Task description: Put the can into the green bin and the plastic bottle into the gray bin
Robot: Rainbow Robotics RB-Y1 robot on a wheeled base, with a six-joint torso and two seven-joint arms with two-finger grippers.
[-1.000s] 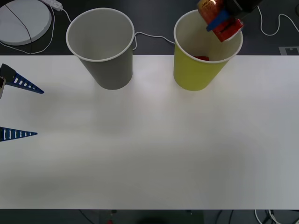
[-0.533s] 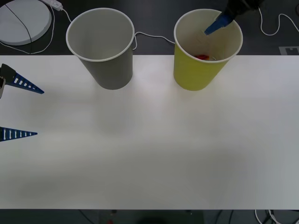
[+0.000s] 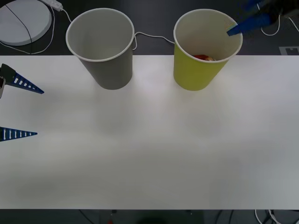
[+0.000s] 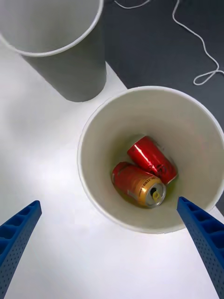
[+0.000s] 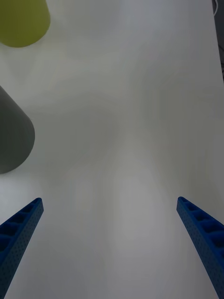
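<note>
You have two large paper cups standing upright on the white table [image 3: 149, 154]: the gray bin [image 3: 103, 46] toward the robot's left and the green bin [image 3: 201, 51] toward its right, set apart with bare table between them. Look down through the right wrist camera and you count two small red cans at the bottom of the green bin, both lying on their sides and touching each other. The can [image 4: 138, 183] nearer the camera shows its silver top and gold pull tab, and its long axis runs across the cup floor with that top turned toward the cup wall next to one blue finger. The second red can [image 4: 152, 160] lies alongside it, angled much the same way, and you cannot tell which of its ends is the top. The gray bin's inside looks pale with nothing in it. Your right gripper [image 4: 112, 247] hangs above the green bin's far right rim with its blue ribbed fingers spread wide, holding nothing. Your left gripper [image 3: 19, 109] sits at the table's left edge, fingers also spread wide apart, well clear of both cups.
</note>
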